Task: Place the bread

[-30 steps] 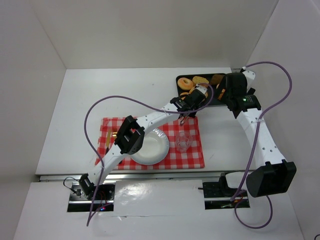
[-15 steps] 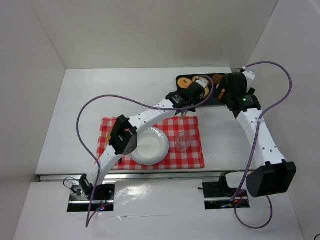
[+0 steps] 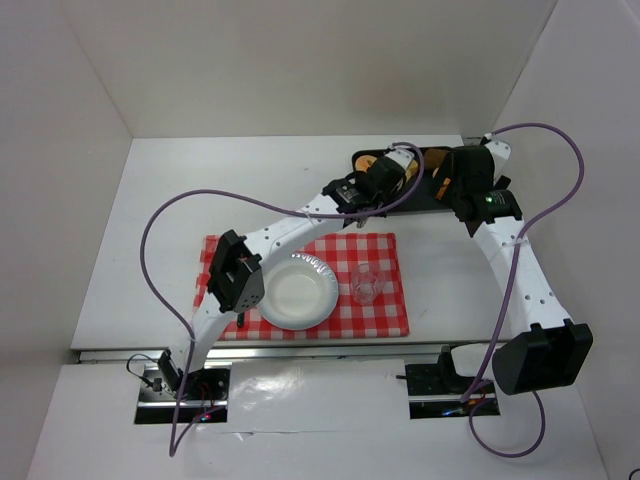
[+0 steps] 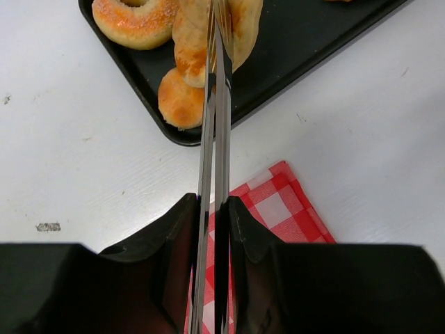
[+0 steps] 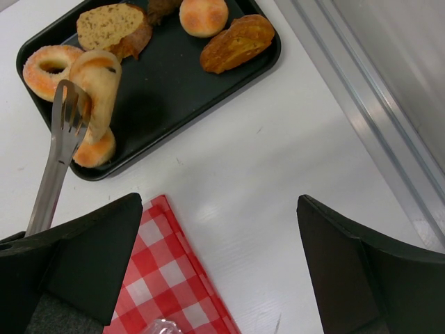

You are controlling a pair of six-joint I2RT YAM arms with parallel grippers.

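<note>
The bread (image 5: 101,80), a golden-yellow bun with brown patches, hangs from tongs above the left of the black tray (image 5: 174,76). It also shows in the left wrist view (image 4: 243,28) and the top view (image 3: 402,160). My left gripper (image 4: 212,209) is shut on metal tongs (image 4: 215,118). The tong tips (image 5: 68,115) grip the bun, with the blades nearly together. My right gripper (image 5: 219,209) is open and empty above the table, near the tray (image 3: 425,198).
The tray also holds ring-shaped bread (image 5: 47,69), a small orange bun (image 5: 94,149), a brown slice (image 5: 111,28), a round roll (image 5: 203,15) and a long pastry (image 5: 236,43). A white plate (image 3: 310,262) and a clear cup (image 3: 366,285) sit on the red-checked cloth (image 3: 385,310).
My left arm has risen, and the tongs have moved up over the tray with the bun. The right arm has not moved.
</note>
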